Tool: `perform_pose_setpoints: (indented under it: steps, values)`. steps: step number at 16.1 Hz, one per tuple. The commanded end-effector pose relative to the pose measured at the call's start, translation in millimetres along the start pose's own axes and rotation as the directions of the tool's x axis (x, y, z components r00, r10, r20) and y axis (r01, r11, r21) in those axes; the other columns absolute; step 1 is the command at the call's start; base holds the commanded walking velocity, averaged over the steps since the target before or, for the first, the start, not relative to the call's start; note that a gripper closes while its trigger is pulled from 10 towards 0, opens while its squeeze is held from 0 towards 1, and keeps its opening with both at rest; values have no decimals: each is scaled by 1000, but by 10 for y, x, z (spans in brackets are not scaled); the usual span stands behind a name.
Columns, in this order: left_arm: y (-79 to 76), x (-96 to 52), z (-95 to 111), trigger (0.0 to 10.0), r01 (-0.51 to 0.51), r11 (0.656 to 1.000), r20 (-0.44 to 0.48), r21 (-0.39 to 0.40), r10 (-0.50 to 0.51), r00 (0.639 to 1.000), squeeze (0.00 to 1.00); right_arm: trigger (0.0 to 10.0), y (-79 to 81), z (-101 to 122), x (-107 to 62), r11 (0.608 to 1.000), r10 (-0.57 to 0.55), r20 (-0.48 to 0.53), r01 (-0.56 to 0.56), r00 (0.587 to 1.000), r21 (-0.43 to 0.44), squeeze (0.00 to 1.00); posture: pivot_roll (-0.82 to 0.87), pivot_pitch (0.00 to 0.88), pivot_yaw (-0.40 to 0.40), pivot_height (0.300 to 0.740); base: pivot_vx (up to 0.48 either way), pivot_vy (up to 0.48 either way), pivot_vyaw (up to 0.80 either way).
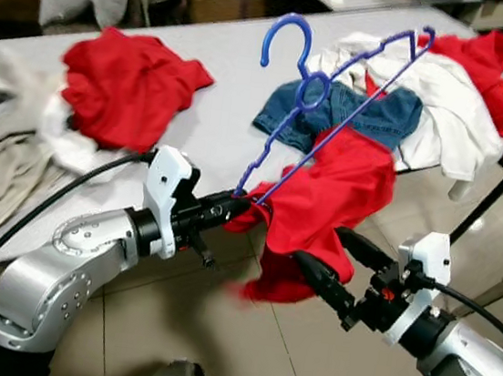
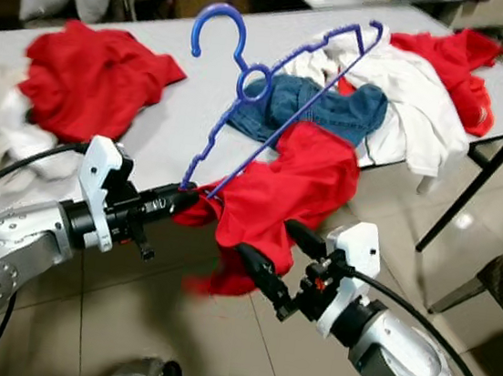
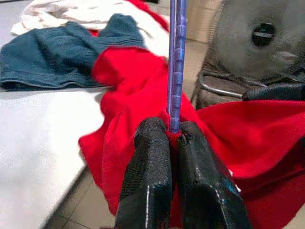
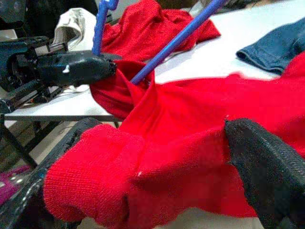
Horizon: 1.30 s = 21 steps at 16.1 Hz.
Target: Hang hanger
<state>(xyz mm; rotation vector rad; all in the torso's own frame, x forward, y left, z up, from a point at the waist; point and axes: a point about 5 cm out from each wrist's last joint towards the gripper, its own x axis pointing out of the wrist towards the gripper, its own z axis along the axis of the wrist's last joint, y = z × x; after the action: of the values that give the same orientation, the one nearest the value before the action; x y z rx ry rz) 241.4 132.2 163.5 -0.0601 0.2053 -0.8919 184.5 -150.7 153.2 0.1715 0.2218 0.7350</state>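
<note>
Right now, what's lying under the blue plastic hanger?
Beneath the blue plastic hanger, pinched by the left gripper, are a folded blue denim garment on the grey table and a red knit shirt held up off it. Anything beneath those is covered.

Head cams look down; wrist cams close on red shirt (image 3: 143,86).

Hanger (image 1: 322,96) rises above table (image 1: 212,137); draped garment (image 1: 332,207) hangs from the left gripper.
</note>
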Motion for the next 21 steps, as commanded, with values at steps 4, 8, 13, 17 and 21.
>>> perform_pose_setpoints:
  steps: [4, 8, 13, 17, 21]
  values:
    - [24, 21, 0, 10000, -26, 999, 6, 26, 26, 1000, 0, 10000, -20, -24, -8, 1000, -7, -16, 7, 1000, 8, 0, -109, 0, 62, 740, -66, 0, 0]
    - [-13, 26, -59, 10000, -11, 1000, 4, 24, 10, 1000, 0, 10000, -35, -67, -32, 999, -35, -47, 35, 998, -2, 0, -116, 0, 62, 740, 0, 0, 0]
    - [-50, 22, -94, 10000, -14, 1000, 1, 17, 14, 1000, 0, 10000, -51, -84, -48, 998, -58, -60, 58, 996, -7, 0, -114, 0, 50, 740, 0, -129, 0]
    - [-50, 20, -92, 10000, -22, 1000, 3, 19, 22, 1000, 0, 10000, -81, -62, -39, 998, -66, -53, 65, 996, -14, 0, -107, 0, 44, 740, 0, -296, 0]
    - [63, 131, 430, 0, -28, 1000, 270, -7, 29, 962, 0, 10000, -209, 42, -49, 992, -119, 15, 119, 993, -28, 0, -104, 0, 44, 740, 0, 0, 0]
